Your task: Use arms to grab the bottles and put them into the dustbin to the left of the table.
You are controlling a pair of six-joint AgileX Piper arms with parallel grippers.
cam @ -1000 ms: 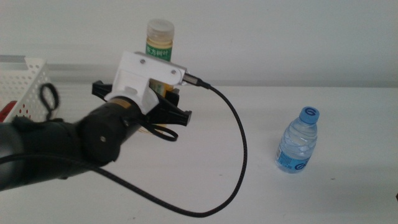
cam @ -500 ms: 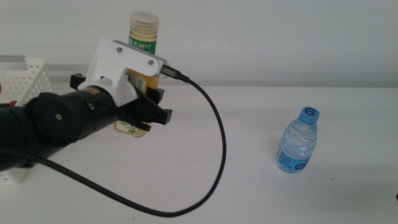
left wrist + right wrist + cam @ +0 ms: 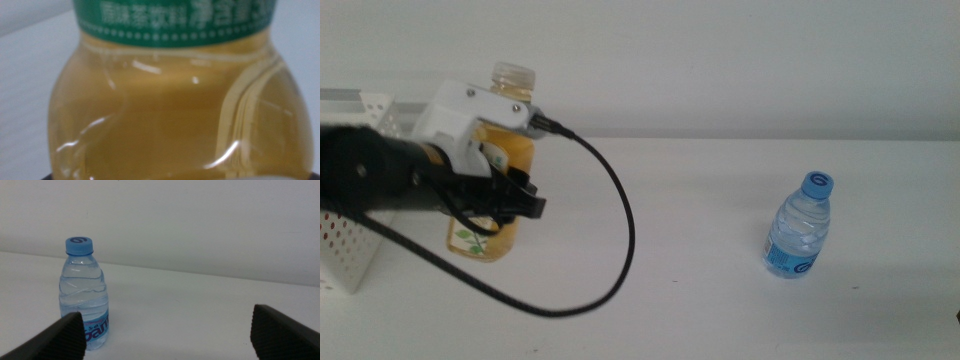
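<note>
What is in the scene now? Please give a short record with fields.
left gripper: shut on the yellow juice bottle with pale cap, carried upright beside the basket
right gripper: open, facing the water bottle, not touching it
white perforated plastic basket: at the table's left edge
small clear water bottle with blue cap: standing upright on the table's right part
white tabletop: bears the water bottle

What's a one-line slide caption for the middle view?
Left gripper carries the upright juice bottle toward the white basket; water bottle stands on the table.
</note>
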